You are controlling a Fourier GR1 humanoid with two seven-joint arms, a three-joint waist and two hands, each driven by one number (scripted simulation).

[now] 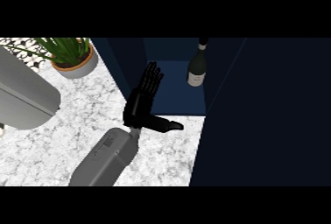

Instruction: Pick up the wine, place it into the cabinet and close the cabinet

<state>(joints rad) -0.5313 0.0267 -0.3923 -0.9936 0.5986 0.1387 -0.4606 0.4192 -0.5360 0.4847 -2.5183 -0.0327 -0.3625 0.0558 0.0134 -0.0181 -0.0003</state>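
The wine bottle [197, 70] stands upright inside the cabinet [174, 94], on its blue floor and towards the back, so that part of the job looks done. What remains, as I judge it, is shutting the cabinet.

Left of the bottle and nearer the front, the left hand [142, 105] hovers at the cabinet's mouth. It is empty, its fingers [152, 76] stretched straight into the opening and its thumb [169, 126] stuck out sideways. There is clear space between it and the glass. Its grey forearm [107, 159] trails away from the bottle over the marbled counter [90, 105].

Right of the bottle rises a broad dark panel [271, 109], which I take for the open door.

Further left of the bottle, past the cabinet's side wall, sits a potted plant [70, 54]. Beyond that is a large rounded grey shape [22, 96] I cannot identify.

The risk I see is the way out. The hand is on the far side of the bottle from that panel, so a sideways sweep towards it could clip the bottle and tip it over. If the panel swings shut before the fingers draw back, it could catch them.
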